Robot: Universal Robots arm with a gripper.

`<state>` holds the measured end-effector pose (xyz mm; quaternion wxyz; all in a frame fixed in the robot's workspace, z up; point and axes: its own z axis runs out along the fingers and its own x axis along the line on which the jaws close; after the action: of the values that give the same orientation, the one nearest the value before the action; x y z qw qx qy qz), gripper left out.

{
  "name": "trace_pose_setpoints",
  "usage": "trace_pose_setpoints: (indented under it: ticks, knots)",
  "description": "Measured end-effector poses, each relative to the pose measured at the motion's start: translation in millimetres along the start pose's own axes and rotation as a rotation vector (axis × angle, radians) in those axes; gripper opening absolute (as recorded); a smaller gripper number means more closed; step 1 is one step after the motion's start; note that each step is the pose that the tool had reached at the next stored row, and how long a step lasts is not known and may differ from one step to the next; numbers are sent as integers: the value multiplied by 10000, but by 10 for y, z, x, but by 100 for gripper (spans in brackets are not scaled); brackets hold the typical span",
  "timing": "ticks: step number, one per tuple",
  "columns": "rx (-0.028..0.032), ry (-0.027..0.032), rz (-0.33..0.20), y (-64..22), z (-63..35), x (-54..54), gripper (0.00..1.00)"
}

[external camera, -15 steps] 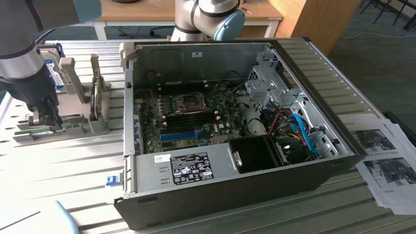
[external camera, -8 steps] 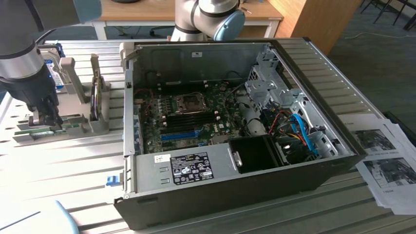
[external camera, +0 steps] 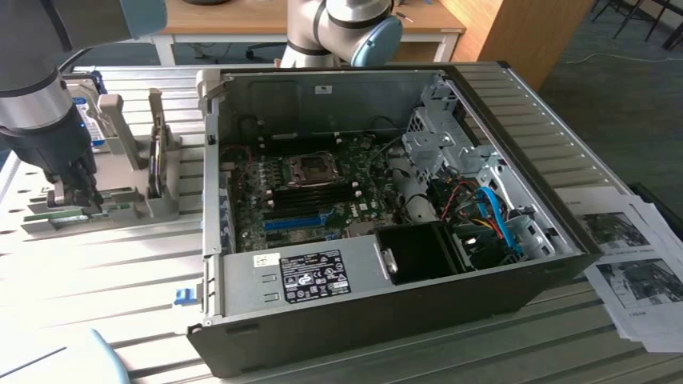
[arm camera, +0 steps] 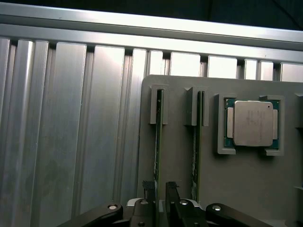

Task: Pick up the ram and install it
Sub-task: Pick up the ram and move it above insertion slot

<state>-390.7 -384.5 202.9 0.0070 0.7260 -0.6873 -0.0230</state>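
A ram [arm camera: 157, 142] stands on edge in a slot of the grey holder tray [arm camera: 246, 179], seen end-on as a thin green stick. A second ram [arm camera: 196, 142] stands in the neighbouring slot. My gripper [arm camera: 160, 189] is low over the first stick, one dark fingertip [arm camera: 148, 187] on each side of it, with a small gap showing, so it is open. In the exterior view my gripper [external camera: 80, 196] hangs down at the holder tray [external camera: 128, 210] on the exterior view's left, beside the open computer case [external camera: 373, 304]. The green ram [external camera: 48, 215] lies low in the tray there.
A processor chip [arm camera: 253, 124] sits in a recess of the tray. The motherboard [external camera: 353, 172] lies inside the case, with a blue slot [external camera: 293, 222]. A hard drive [external camera: 91, 120] stands in a rack behind my arm. Papers [external camera: 629, 264] lie on the exterior view's right.
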Motion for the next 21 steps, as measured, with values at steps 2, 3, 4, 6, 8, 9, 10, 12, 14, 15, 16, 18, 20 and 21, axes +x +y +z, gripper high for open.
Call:
trace_pose_setpoints:
  ticks: [2, 3, 4, 6, 8, 9, 10, 12, 14, 15, 16, 18, 20, 21]
  knots:
    - [0, 0, 0, 0, 0, 0, 23]
    - [0, 0, 0, 0, 0, 0, 23]
    - [0, 0, 0, 0, 0, 0, 23]
    - [1, 2, 0, 0, 0, 0, 21]
    - [-1, -1, 0, 0, 0, 0, 11]
    - [-1, -1, 0, 0, 0, 0, 11]
    - [0, 0, 0, 0, 0, 0, 11]
    - [0, 0, 0, 0, 0, 0, 11]
    - [0, 0, 0, 0, 0, 0, 11]
    - [0, 0, 0, 0, 0, 0, 11]
    - [0, 0, 0, 0, 0, 0, 11]
    - [0, 0, 0, 0, 0, 0, 11]
    - [0, 0, 0, 0, 0, 0, 11]
    - [0, 0, 0, 0, 0, 0, 11]
